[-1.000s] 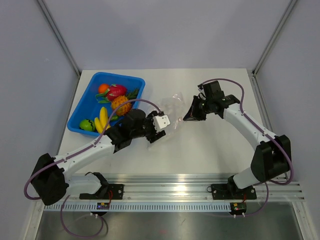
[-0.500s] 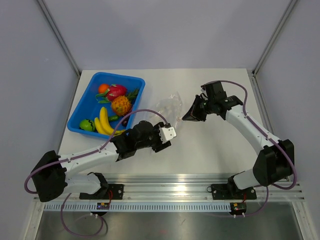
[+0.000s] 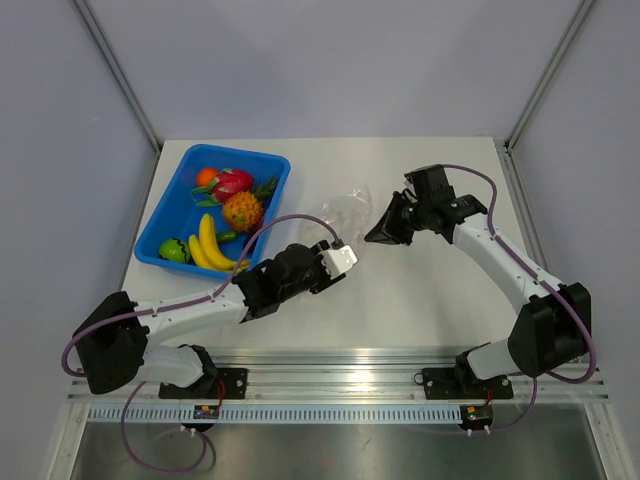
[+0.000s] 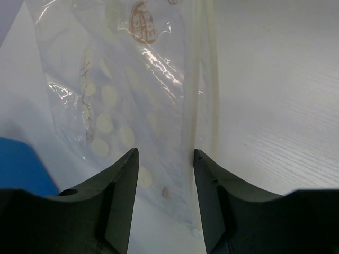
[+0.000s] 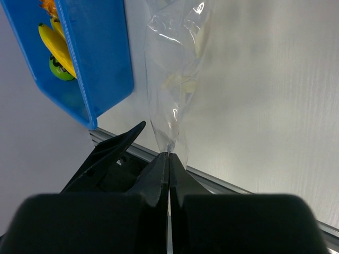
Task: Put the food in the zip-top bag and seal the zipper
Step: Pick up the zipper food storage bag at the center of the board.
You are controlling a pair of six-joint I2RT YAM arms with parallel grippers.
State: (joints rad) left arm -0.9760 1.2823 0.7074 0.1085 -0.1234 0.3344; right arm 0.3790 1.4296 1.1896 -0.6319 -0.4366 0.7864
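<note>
Tightly, zip-top bag [image 5: 172, 79] in right hand [image 5: 169, 157]

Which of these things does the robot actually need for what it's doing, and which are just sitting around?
Part of the job: food, bag, zipper, right gripper pinching the bag, left gripper open beside it.

Just there: bin holding the food, table.
</note>
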